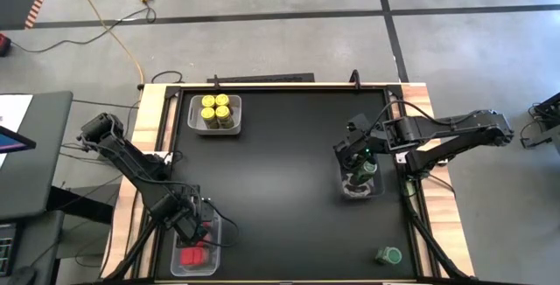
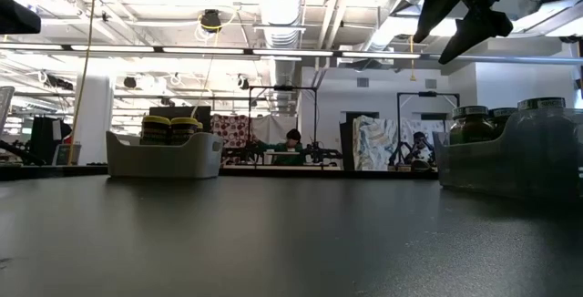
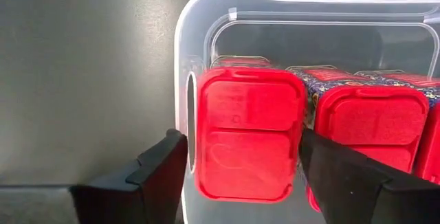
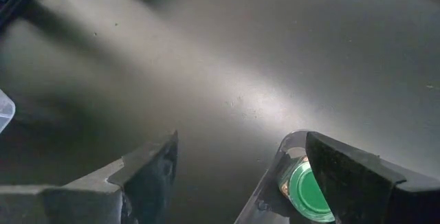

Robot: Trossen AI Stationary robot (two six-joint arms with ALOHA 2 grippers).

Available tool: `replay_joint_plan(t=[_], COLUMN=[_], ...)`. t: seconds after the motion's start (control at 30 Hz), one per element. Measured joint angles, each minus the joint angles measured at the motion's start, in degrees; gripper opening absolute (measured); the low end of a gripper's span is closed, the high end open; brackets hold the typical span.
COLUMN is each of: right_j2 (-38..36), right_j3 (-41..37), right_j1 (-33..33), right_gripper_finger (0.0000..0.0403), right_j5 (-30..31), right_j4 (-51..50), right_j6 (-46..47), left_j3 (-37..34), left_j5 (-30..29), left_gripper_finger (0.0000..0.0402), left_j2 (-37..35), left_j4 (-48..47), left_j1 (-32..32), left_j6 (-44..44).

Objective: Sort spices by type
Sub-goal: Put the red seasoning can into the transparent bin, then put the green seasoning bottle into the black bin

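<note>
Sorting looks nearly finished, judging by how the spices lie. Nearest the front edge of the bench (image 1: 289, 154), on the robot's left, the left end effector (image 3: 240, 159) sits over the clear bin of red containers (image 1: 194, 252). Its fingers (image 3: 161, 169) stand wide on either side of the nearest red blocky container (image 3: 249, 135), which sits inside the bin against its end wall, with more red ones packed beside it. I read this as a release, or a grip not yet closed; the fingers do not appear to press the red sides.

At the front on the robot's right, one green-lidded jar (image 1: 388, 255) lies alone on the bench, outside any bin. It seems to be the only spice left to sort.

Farther back on that side, the right end effector (image 1: 357, 156) hovers above the clear bin of green-lidded jars (image 1: 360, 180), fingers spread and empty; its wrist view shows a green lid (image 4: 309, 189) just under one finger.

Farthest back, the bin with four yellow-lidded jars (image 1: 215, 110) stands complete, apart from both arms.
</note>
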Motion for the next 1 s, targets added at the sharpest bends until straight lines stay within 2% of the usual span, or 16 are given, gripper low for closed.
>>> replay_joint_plan(t=[0.13,0.43,0.73,1.0], right_j2=[0.0,0.0,0.0,0.0], right_j3=[0.0,0.0,0.0,0.0], right_j1=[0.0,0.0,0.0,0.0], right_gripper_finger=[0.0346,0.0346,0.0346,0.0346], right_j5=[0.0,0.0,0.0,0.0], right_j4=[0.0,0.0,0.0,0.0], right_j6=[0.0,-0.2,-1.2,-1.4], left_j3=[0.0,0.0,0.0,0.0], left_j5=[0.0,0.1,0.2,0.1], left_gripper_finger=[0.0276,0.0278,0.0279,0.0279], left_j2=[0.0,-1.0,-4.7,-10.5], left_j4=[-0.2,-0.5,-0.6,-0.5], left_j1=[0.0,0.0,0.0,0.0], left_j6=[0.0,-1.1,-3.8,-2.6])
